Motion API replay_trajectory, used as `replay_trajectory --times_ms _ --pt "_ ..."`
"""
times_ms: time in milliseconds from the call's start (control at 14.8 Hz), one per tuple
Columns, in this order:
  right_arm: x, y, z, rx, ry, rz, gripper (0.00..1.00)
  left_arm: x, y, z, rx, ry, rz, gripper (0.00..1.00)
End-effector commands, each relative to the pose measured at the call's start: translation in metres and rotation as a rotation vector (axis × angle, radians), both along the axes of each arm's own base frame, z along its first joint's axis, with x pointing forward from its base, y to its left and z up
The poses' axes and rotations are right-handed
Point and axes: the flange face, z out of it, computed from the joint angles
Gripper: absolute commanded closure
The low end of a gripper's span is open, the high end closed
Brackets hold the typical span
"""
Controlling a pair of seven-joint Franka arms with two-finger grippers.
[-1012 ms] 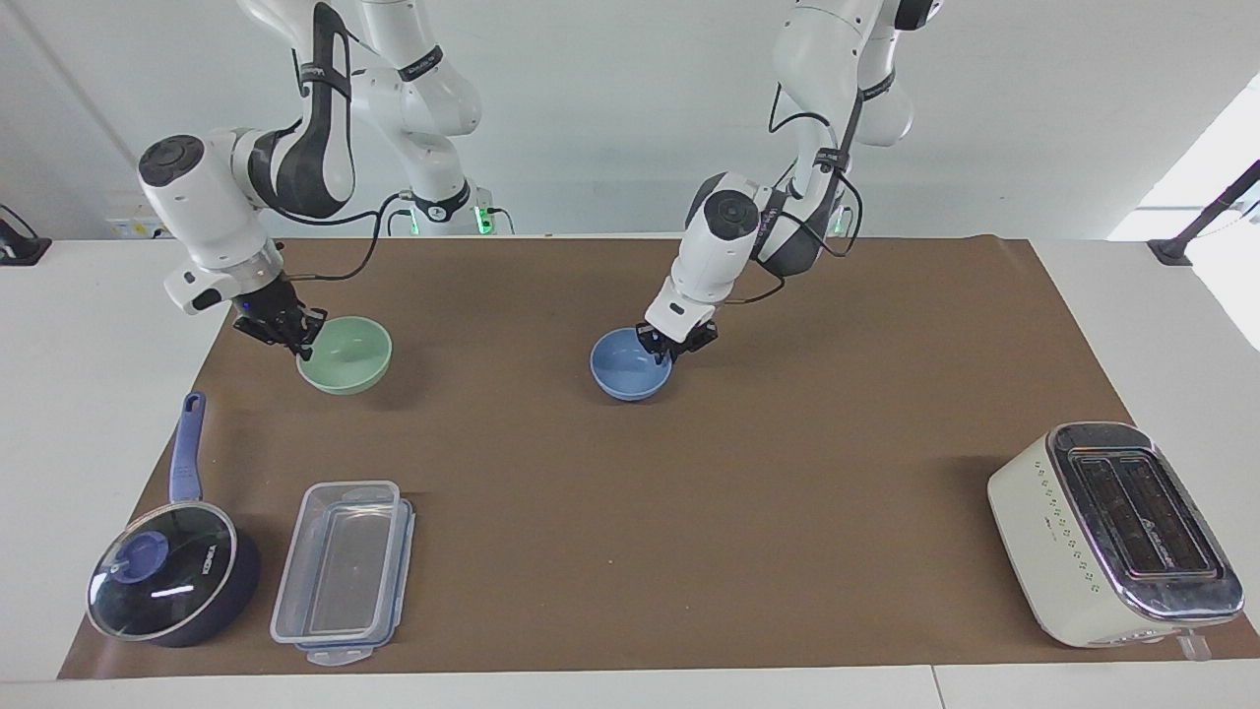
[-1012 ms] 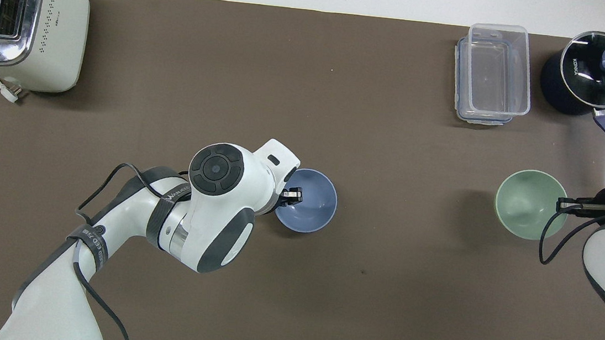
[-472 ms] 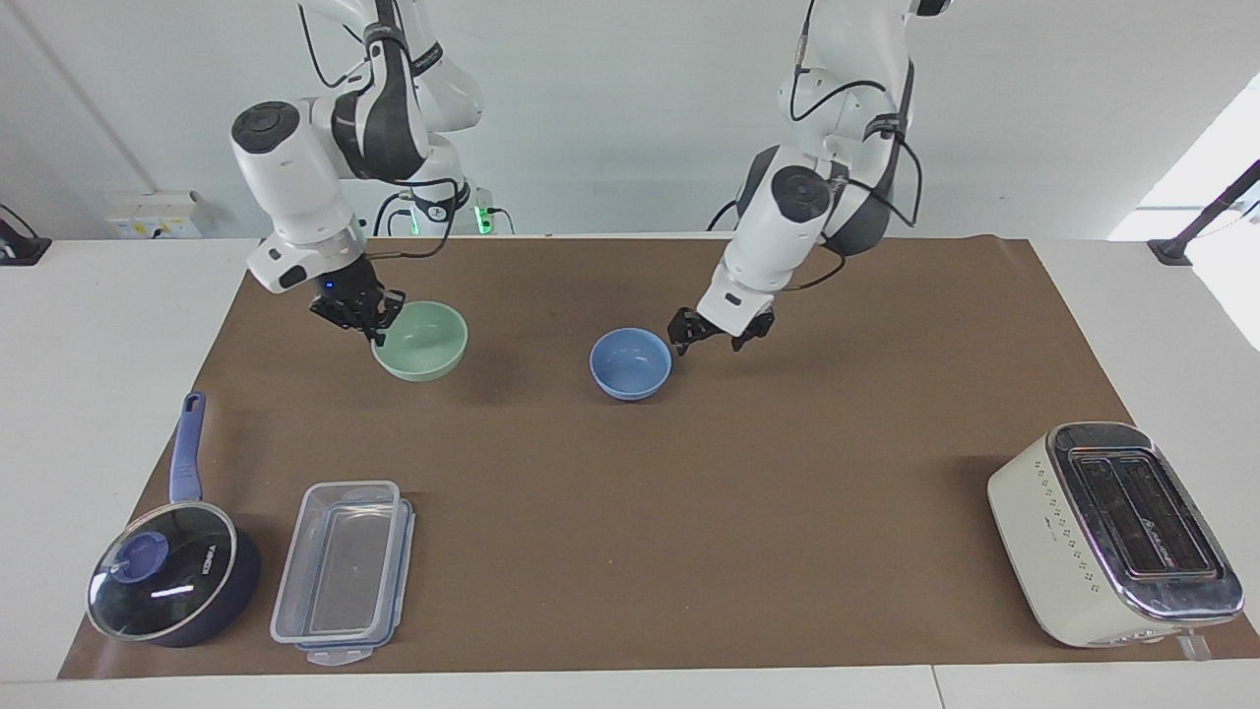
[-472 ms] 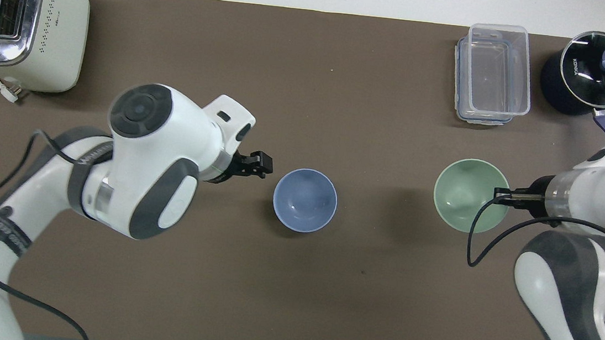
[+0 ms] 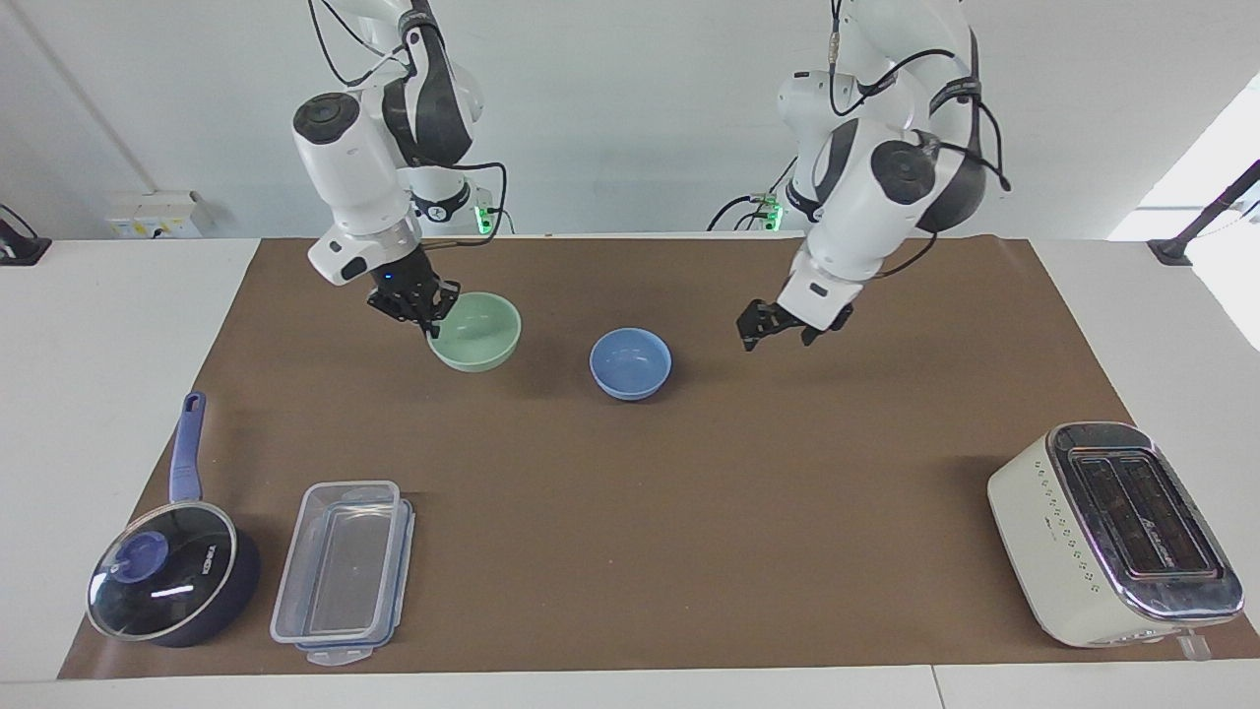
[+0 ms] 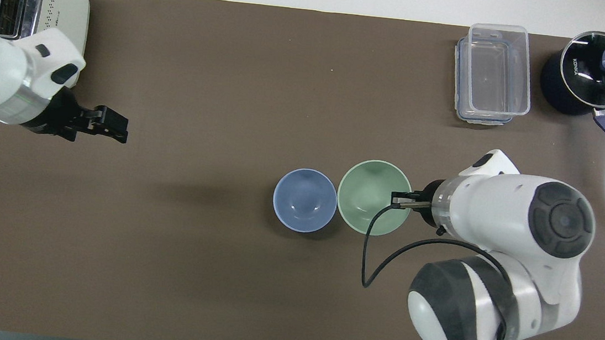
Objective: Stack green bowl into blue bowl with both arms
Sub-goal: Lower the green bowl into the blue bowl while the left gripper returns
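The blue bowl (image 5: 630, 363) stands upright on the brown mat (image 5: 689, 512), near its middle; it also shows in the overhead view (image 6: 304, 199). My right gripper (image 5: 425, 317) is shut on the rim of the green bowl (image 5: 476, 332) and holds it raised over the mat, close beside the blue bowl toward the right arm's end. In the overhead view the green bowl (image 6: 373, 197) and right gripper (image 6: 401, 200) sit right next to the blue bowl. My left gripper (image 5: 778, 332) is open and empty, up over the mat toward the left arm's end (image 6: 113, 124).
A cream toaster (image 5: 1112, 532) stands far from the robots at the left arm's end. A clear lidded container (image 5: 345, 571) and a dark blue saucepan with glass lid (image 5: 167, 581) stand far from the robots at the right arm's end.
My left gripper let go of the blue bowl's rim, rose and drew away toward the left arm's end. My right gripper carried the green bowl across the mat to beside the blue bowl.
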Motion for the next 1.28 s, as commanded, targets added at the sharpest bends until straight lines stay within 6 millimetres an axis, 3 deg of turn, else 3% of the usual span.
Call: replay_trajectory --times_ms 0,135,337,742,945,1215 --pt "0.003 0.038 -0.017 0.027 -0.016 -0.001 1.0 -0.018 0.02 0.047 0.027 0.018 -0.037 0.0" --pt "0.011 0.065 -0.023 0.034 -0.006 0.02 1.0 -0.019 0.023 0.086 0.073 0.015 -0.052 0.0" --pt "0.008 0.092 -0.041 0.039 -0.013 0.059 1.0 -0.021 0.024 0.085 0.077 0.017 -0.043 0.0" --pt "0.0 0.097 -0.069 0.02 -0.002 0.101 1.0 -0.02 0.031 0.086 0.083 0.014 -0.025 0.0" --pt "0.001 0.098 -0.07 0.022 -0.009 0.104 1.0 -0.019 0.034 0.089 0.109 0.009 -0.028 0.0" --pt "-0.003 0.11 -0.079 0.024 -0.016 0.12 1.0 -0.018 0.03 0.11 0.124 0.045 -0.04 0.0"
